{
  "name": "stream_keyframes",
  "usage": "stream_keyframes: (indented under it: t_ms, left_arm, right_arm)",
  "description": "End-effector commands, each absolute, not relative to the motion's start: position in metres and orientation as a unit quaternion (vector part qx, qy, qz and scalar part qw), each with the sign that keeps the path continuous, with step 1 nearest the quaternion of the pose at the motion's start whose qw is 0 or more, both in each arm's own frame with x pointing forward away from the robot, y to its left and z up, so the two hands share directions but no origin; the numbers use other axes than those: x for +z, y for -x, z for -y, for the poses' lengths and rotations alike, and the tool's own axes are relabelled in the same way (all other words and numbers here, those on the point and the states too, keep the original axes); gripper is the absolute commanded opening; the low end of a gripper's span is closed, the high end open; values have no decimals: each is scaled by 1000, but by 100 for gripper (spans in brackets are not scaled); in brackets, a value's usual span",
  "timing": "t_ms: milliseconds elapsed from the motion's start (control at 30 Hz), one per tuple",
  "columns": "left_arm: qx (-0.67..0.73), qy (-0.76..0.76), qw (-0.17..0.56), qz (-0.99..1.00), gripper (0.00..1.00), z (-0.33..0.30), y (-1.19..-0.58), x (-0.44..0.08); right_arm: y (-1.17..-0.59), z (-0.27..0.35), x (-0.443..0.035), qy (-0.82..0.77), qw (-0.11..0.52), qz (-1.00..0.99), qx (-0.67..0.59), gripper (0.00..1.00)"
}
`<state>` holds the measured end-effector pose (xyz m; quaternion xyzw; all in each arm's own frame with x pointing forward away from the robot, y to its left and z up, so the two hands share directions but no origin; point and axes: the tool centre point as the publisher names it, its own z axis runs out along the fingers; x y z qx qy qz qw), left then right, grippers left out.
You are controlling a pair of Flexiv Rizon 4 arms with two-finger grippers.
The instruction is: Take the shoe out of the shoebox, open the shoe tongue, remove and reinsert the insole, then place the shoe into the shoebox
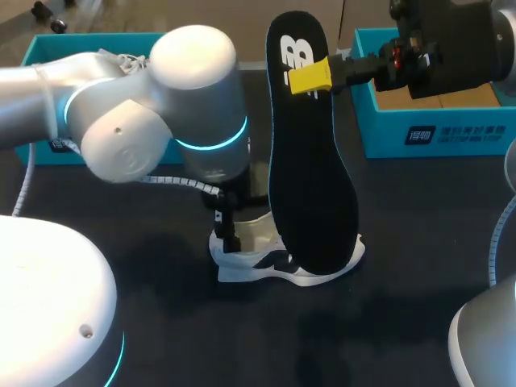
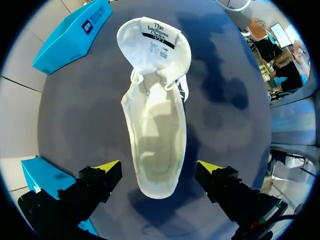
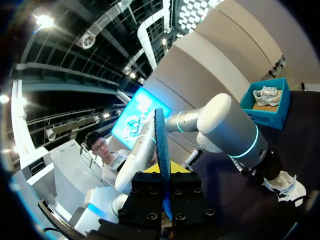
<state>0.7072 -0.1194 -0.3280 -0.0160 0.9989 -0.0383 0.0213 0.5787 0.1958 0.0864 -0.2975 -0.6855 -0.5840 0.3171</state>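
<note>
Right gripper (image 1: 311,78) clamped on the black insole (image 1: 310,177) — held upright over the white shoe (image 2: 155,125); left gripper (image 2: 158,170) spread wide — holding nothing.

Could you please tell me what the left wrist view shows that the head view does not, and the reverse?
Only the left wrist view: inside the shoe, bare, its tongue folded back, and the left gripper open astride the heel. Only the head view: the black insole upright over the shoe, the right gripper shut on its top end. Both: the white shoe on the dark table.
</note>
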Motion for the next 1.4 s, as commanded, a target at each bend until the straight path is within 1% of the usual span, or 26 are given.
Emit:
stream_keyframes:
  t_ms: [33,733,900,1167,1333,1400]
  left_arm:
    - [-32,16,19,-999,100,126,-710,-330]
    - [-32,16,19,-999,100,126,-710,-330]
    - [-48,17,8,-999,100,135,-719,-325]
    - [-56,14,20,-998,100,153,-739,-322]
    - [-57,11,27,-998,100,164,-746,-329]
    - [-71,7,11,-997,100,168,-749,-334]
  right_arm:
    - [-580,-199,86,297,318,686,-583,0]
    - [-580,-199,86,297,318,686,-583,0]
    - [-580,-199,86,297,318,686,-583,0]
    - [-580,-199,86,297,318,686,-583,0]
    - [-580,-199,86,297,318,686,-583,0]
    - [-580,-199,86,297,318,686,-583,0]
